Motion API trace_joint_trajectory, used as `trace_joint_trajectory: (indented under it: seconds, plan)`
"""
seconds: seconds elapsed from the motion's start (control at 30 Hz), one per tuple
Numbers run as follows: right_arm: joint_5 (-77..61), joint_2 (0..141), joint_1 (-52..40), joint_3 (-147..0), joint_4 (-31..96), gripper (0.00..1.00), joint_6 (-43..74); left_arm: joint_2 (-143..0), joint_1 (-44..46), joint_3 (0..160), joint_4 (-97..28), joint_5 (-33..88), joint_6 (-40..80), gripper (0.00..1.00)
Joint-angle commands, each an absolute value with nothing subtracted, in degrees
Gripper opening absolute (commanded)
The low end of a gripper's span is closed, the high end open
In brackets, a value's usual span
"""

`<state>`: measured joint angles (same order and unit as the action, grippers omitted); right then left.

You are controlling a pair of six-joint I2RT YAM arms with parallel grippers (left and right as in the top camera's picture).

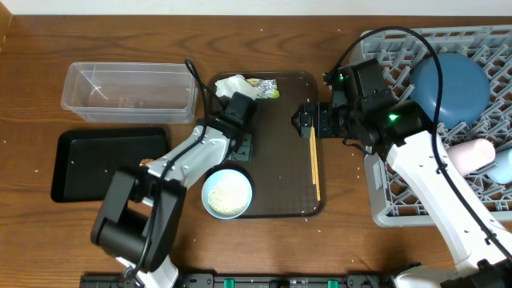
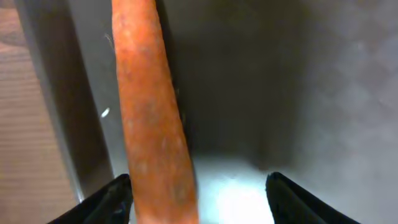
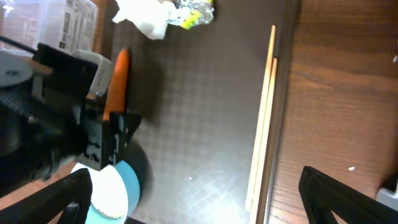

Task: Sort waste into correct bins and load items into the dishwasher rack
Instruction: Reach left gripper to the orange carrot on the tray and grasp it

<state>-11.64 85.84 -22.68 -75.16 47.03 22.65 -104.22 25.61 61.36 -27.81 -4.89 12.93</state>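
Note:
An orange carrot (image 2: 149, 112) lies on the brown serving tray (image 1: 280, 176), between my left gripper's (image 2: 200, 190) open fingers and close to the left finger. It also shows in the right wrist view (image 3: 118, 78). A crumpled white napkin (image 1: 232, 84) and a green-yellow wrapper (image 1: 266, 88) sit at the tray's far edge. A bowl of white rice (image 1: 227, 194) sits at the tray's near left. The wooden chopsticks (image 1: 314, 164) lie along the tray's right edge. My right gripper (image 3: 196, 186) is open and empty above the tray, near the chopsticks (image 3: 264, 118).
A clear tub (image 1: 128, 90) and a black tray (image 1: 108, 164) stand at the left, with a small brown lump (image 1: 146, 162) at the black tray's right edge. The grey rack (image 1: 384, 200) at the right holds a dark-blue plate (image 1: 448, 84), a pink cup (image 1: 472, 154) and a light-blue cup (image 1: 504, 168).

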Motion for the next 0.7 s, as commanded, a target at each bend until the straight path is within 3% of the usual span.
trace_joint_trajectory:
  seconds: [0.0,0.07,0.23,0.67]
  plan:
    - [-10.52,85.62,-22.9,-75.31,47.53,0.99,23.99,-105.75,25.23,61.3,-27.29,-5.58,12.05,0.63]
    - [-10.46,85.62,-22.9,-75.31,47.57,0.99,23.97,-106.0,25.21,61.3,-27.05,-5.61,12.03,0.56]
    - [-9.91,85.62,-22.85,-75.31,47.57,0.99,24.03,-105.8,24.25,61.36,-26.92,-5.58,12.03,0.27]
    - [-8.95,85.62,-22.83,-75.31,47.09,0.99,23.99,-89.95,19.29,63.31,-32.93,-5.56,14.46,0.23]
